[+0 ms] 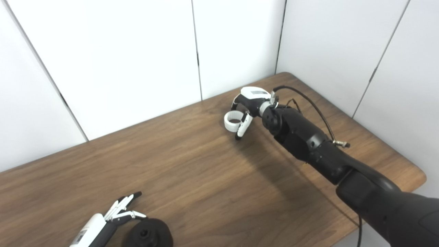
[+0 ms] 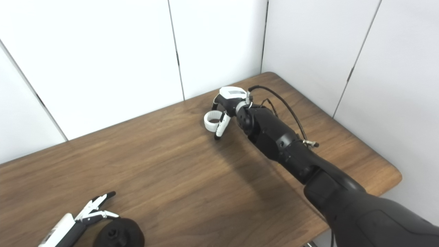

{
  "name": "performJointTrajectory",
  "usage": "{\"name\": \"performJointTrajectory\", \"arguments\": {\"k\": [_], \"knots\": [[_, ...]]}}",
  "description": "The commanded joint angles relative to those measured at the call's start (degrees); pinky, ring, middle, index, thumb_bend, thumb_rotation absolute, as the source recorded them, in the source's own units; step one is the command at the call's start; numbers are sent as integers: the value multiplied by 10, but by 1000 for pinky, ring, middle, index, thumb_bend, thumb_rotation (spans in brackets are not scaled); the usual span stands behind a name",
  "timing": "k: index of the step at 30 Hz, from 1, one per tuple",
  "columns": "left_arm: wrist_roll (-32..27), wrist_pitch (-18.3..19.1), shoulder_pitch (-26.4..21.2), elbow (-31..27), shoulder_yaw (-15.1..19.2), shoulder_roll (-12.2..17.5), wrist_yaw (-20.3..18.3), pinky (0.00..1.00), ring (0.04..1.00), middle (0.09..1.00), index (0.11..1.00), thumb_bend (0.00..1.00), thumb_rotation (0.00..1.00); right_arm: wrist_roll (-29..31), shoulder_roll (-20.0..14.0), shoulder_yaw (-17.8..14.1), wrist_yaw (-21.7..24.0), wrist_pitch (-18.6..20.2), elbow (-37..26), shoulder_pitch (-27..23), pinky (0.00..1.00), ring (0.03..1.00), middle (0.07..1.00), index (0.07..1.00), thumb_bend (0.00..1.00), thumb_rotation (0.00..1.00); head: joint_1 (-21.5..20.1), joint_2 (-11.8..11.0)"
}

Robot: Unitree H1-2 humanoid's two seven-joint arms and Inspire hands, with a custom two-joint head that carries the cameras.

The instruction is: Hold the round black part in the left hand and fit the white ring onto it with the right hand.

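White wall panels [image 1: 120, 61] with dark seams close off the far side and the right side of a brown wooden table [image 1: 192, 178], which meets them at its far right corner.

At the near edge of the table, toward the left, lies the round black part [image 1: 148, 234]. It is flat on the wood and has a small hole in its middle; its lower portion is cut off by the picture border. Just beside it on the left is the left hand [image 1: 113, 214], which comes in from the bottom edge. Its fingers are stretched out and slightly apart, pointing toward the far right, and they grasp nothing. One white finger reaches toward the black part and ends just beside it; whether it touches cannot be told.

Well apart from these, near the far edge and toward the right corner, is the right hand [image 2: 224, 109] on its long black arm [image 2: 284, 151]. The hand is bent downward with its fingers closing around the white ring [image 2: 212, 121], but it is not yet grasping the ring. The ring shows its open hole upward. A fingertip [image 2: 217, 136] points down to the wood; whether the ring rests on the table or is raised a little cannot be told.
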Motion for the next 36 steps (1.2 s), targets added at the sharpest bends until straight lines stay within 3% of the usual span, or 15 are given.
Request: {"name": "performJointTrajectory", "arguments": {"k": [1,3,5,7,15,24,30,36], "knots": [[17,29,17,9,-3,23,-29,1000,1000,997,488,523,66,0,-2,-1,-16,-13,2,-14,781,840,869,623,743,165,0,1],[16,29,17,8,-2,22,-29,1000,1000,995,488,523,66,0,-4,0,-15,-13,0,-13,778,835,866,616,738,160,1,3],[16,26,18,10,0,21,-28,1000,1000,993,488,523,66,1,-4,-1,-18,-15,0,-13,775,832,864,520,564,148,1,3],[17,26,18,11,0,21,-28,1000,1000,991,488,523,67,3,-4,-2,-23,-18,1,-11,774,829,852,495,530,142,1,3],[19,21,16,16,-1,21,-27,1000,1000,994,488,523,68,-2,-7,1,-32,-26,-2,-9,752,809,824,485,516,136,2,4],[22,30,17,9,-2,20,-30,1000,1000,997,488,523,67,-8,-20,5,-49,-63,-12,-1,752,809,803,485,516,137,9,9],[27,31,17,8,-3,16,-27,1000,1000,996,488,523,68,-8,-35,3,-40,-75,-49,10,799,841,810,486,513,139,30,20],[19,36,16,9,-3,10,-30,1000,1000,995,487,523,68,-7,-51,5,-25,-110,-104,23,799,843,821,488,509,142,51,31]]}}
